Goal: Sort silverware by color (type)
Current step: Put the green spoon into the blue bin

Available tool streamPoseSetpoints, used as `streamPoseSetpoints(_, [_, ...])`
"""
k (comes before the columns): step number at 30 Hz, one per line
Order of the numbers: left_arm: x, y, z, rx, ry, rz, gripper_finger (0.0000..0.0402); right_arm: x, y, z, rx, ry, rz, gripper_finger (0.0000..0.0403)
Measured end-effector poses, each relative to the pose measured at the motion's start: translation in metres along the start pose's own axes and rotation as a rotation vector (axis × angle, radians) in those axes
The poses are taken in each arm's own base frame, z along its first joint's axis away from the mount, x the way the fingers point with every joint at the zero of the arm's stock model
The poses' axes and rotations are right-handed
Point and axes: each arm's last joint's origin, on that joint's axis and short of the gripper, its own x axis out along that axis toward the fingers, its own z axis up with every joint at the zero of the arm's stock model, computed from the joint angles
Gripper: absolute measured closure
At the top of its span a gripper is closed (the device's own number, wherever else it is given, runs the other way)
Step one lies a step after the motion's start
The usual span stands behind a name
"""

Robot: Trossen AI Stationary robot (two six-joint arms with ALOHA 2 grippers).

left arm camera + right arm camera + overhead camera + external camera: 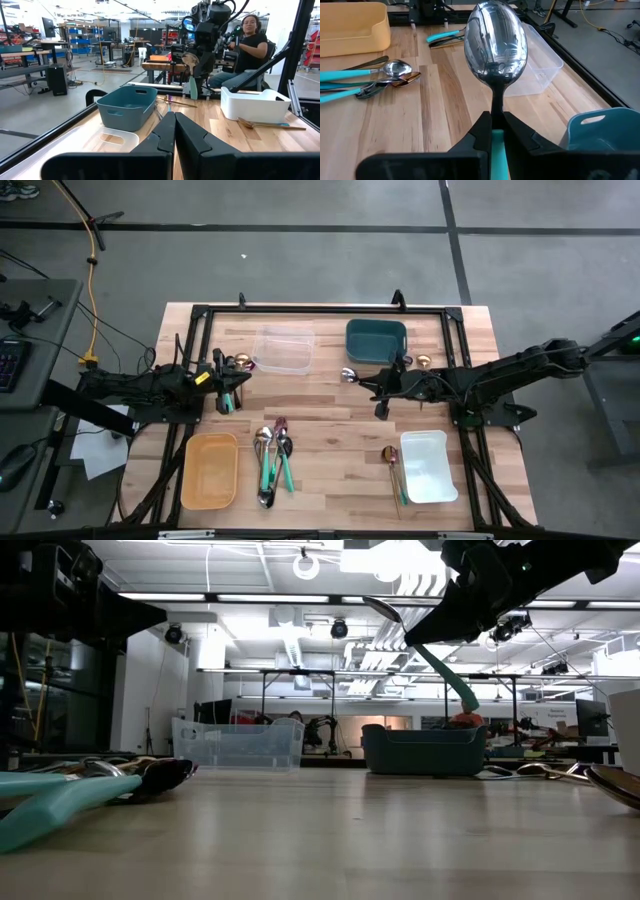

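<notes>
My right gripper (368, 380) hovers over the table's middle, just in front of the teal bin (376, 340), shut on a teal-handled spoon with a shiny silver bowl (495, 42). A pile of silverware (272, 458), teal-handled, dark and pinkish pieces, lies flat on the wood near the front, right of the yellow bin (210, 470). A gold spoon (392, 465) lies beside the white bin (428, 465). More small spoon heads (240, 362) lie by my left gripper (226, 392), which waits at the left, shut, with nothing between its fingers. My right gripper pinches the spoon between its two fingers where the silver neck meets the teal handle (496, 127). The fingers slant down toward the table's left. The bowl sticks out past the fingertips. The spoon is lifted clear, its teal handle (450, 675) slanting down below the gripper.
A clear bin (283, 348) stands at the back, left of the teal one. A black frame rail (320, 310) runs round the table's edges. A person (247, 40) sits beyond the table's right side. Bare wood lies between the pile and the white bin.
</notes>
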Motion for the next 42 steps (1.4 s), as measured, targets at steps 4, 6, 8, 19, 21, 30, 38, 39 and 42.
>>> streamPoseSetpoints(4, [0.0000, 0.0000, -0.0001, 0.001, 0.001, 0.000, 0.0398, 0.0000, 0.0000, 0.0000, 0.006, 0.000, 0.000, 0.0385])
streamPoseSetpoints(6, [0.0000, 0.0000, -0.0001, 0.002, 0.001, 0.000, 0.0398, 0.0000, 0.0000, 0.0000, 0.017, 0.000, 0.000, 0.0385])
streamPoseSetpoints(8, [0.0000, 0.0000, -0.0001, 0.002, 0.000, 0.000, 0.0398, 0.0000, 0.0000, 0.0000, 0.022, 0.000, 0.000, 0.0385])
streamPoseSetpoints(19, [0.0000, 0.0000, 0.0000, 0.002, 0.000, 0.000, 0.0398, 0.0000, 0.0000, 0.0000, 0.023, 0.000, 0.000, 0.0385])
streamPoseSetpoints(21, [0.0000, 0.0000, -0.0001, 0.003, 0.001, 0.000, 0.0398, 0.0000, 0.0000, 0.0000, 0.022, 0.000, 0.000, 0.0385])
streamPoseSetpoints(30, [0.0000, 0.0000, -0.0002, 0.003, 0.001, 0.000, 0.0398, 0.0000, 0.0002, 0.0000, 0.021, 0.001, 0.008, 0.0385])
streamPoseSetpoints(38, [0.0000, 0.0000, -0.0002, 0.002, 0.001, 0.000, 0.0398, 0.0000, 0.0008, -0.0001, 0.021, 0.003, 0.027, 0.0385])
streamPoseSetpoints(39, [0.0000, 0.0000, -0.0001, 0.002, 0.000, 0.000, 0.0398, 0.0000, 0.0009, -0.0001, 0.021, 0.004, 0.032, 0.0385])
streamPoseSetpoints(42, [0.0000, 0.0000, -0.0001, 0.002, 0.000, 0.000, 0.0398, 0.0000, 0.0013, -0.0002, 0.021, 0.006, 0.046, 0.0385])
